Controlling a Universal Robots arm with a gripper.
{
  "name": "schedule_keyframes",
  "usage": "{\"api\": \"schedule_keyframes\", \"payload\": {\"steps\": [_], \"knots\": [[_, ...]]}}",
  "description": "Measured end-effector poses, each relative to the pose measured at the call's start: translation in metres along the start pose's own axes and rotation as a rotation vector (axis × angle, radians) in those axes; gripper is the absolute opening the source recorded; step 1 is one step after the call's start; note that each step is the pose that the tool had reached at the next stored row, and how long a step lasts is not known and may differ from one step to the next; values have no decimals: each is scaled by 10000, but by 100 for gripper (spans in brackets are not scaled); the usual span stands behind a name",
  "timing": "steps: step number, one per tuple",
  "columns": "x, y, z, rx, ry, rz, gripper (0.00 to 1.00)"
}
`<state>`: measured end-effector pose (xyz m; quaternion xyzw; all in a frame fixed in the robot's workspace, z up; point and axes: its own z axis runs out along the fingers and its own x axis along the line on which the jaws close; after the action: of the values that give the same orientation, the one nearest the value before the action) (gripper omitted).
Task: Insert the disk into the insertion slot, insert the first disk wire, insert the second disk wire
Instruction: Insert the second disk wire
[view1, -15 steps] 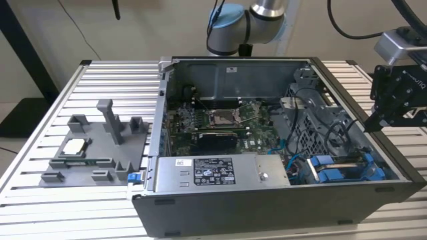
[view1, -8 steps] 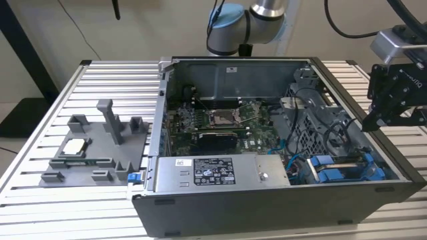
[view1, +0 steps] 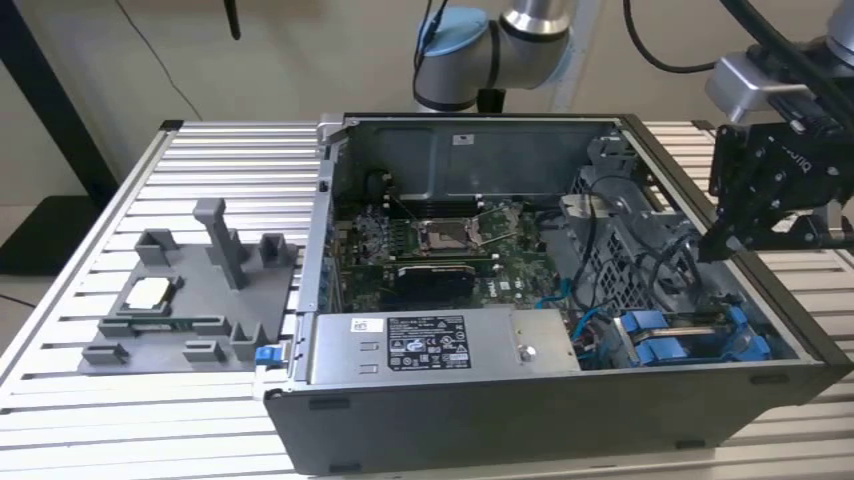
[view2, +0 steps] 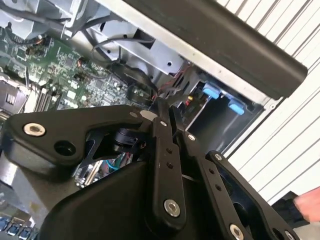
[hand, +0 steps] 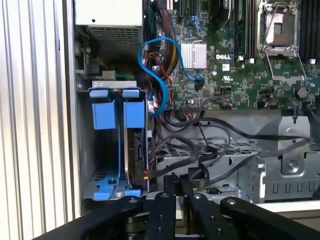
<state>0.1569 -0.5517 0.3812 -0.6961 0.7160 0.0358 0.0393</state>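
Black gripper (hand: 176, 186) pinched narrow, holding something thin, above open grey computer case (view1: 534, 420); disk in blue plastic carrier (hand: 134, 145) seated in drive bay.

You have one open computer case (view1: 534, 400) on the slatted counter (view1: 80, 420). Inside it, count one green motherboard (view1: 441, 250) with one empty processor socket (hand: 278, 25), one silver heatsink (hand: 193, 54), one grey power supply box (view1: 441, 345), one light-blue cable (hand: 150, 75), and two blue carrier frames (hand: 119, 112) side by side in the drive cage. Beside the case stands one grey fixture tray (view1: 187, 300). One tool (view1: 731, 225) hangs above the case.
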Motion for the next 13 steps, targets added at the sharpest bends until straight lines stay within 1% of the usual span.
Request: {"api": "schedule_keyframes", "payload": {"steps": [5,8,10,13], "knots": [[6,170,-18,28,-1,-4,16],[29,262,-20,93,-2,-14,16],[52,300,-22,127,-4,-28,16],[103,325,-25,147,-4,-55,16]]}}
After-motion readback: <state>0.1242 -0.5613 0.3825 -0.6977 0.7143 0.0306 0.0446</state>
